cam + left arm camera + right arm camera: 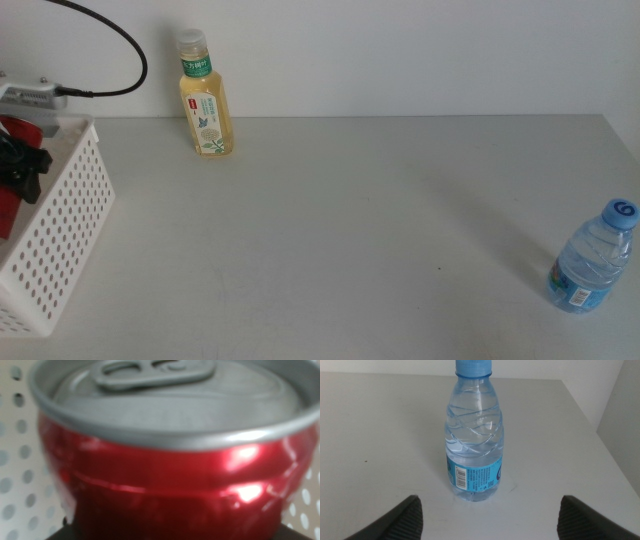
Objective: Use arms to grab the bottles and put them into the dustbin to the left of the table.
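Over dustbin [60,230], left hand [22,170] clamps red can [170,480]; right hand [487,520] spread wide.

plain white wall [420,50] behind the table, small dark speck [437,268] on the tabletop

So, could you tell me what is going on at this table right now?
The left gripper is at the white perforated plastic basket, with a red metal can filling its wrist view. The right gripper is open, facing the small clear blue-capped water bottle, not touching it. A yellow drink bottle stands upright at the table's far edge.
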